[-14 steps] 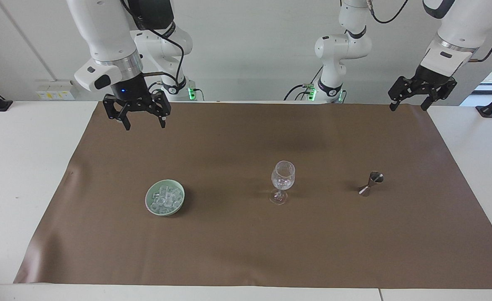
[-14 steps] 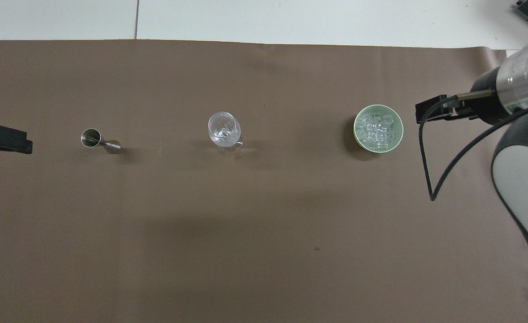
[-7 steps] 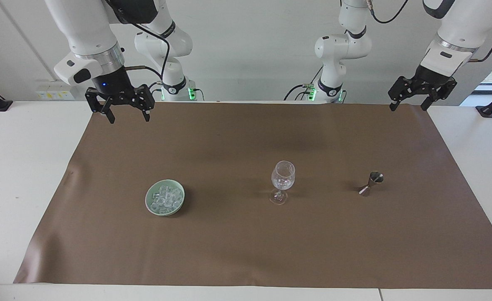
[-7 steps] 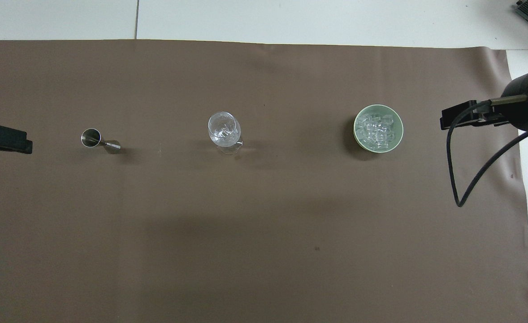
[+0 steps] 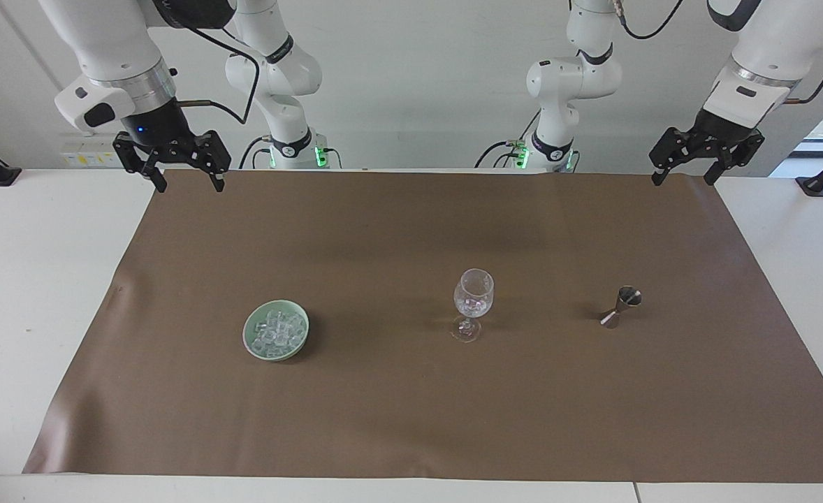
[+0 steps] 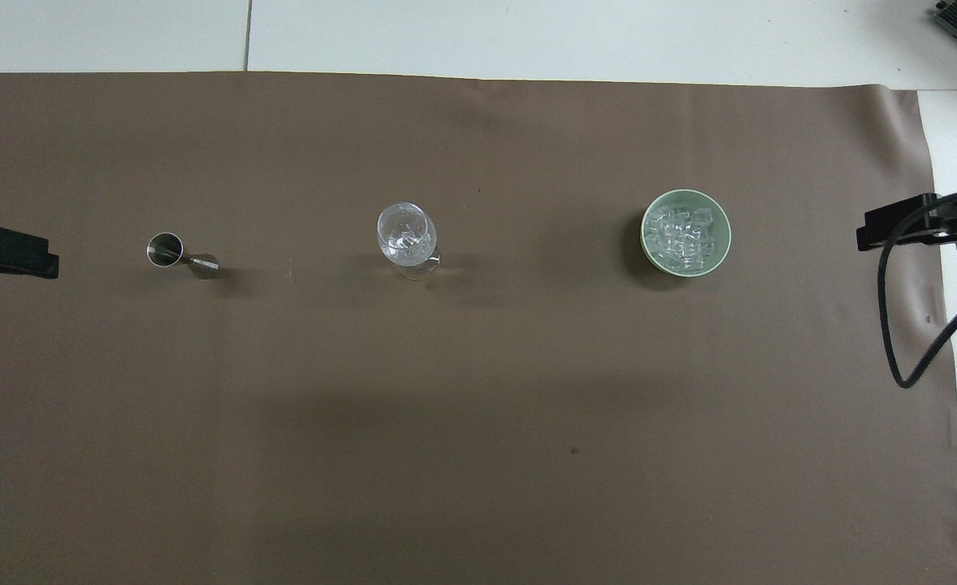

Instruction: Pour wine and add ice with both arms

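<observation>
A heap of small clear ice (image 5: pixel 277 331) cubes is seen piled in a pale green bowl (image 5: pixel 249 340) on the brown mat (image 5: pixel 411 412), toward the right arm's end of the table (image 5: pixel 27 279). More cubes can be made out inside the stemmed glass (image 5: pixel 474 297), which stands upright near the middle of the mat, with a small metal jigger (image 5: pixel 621 306) set beside it toward the left arm's end. The three pieces are lined up in a row, well apart from one another. Broad stretches of bare mat are left open around them, both nearer to the robots and farther from them, and the mat's edges are kept within the white tabletop. The right gripper (image 5: pixel 186 176) is held in the air over the mat's side edge at the right arm's end, its fingers spread wide and nothing between them. The left gripper (image 5: pixel 684 169) is poised over the matching side at the left arm's end, likewise spread and empty.
</observation>
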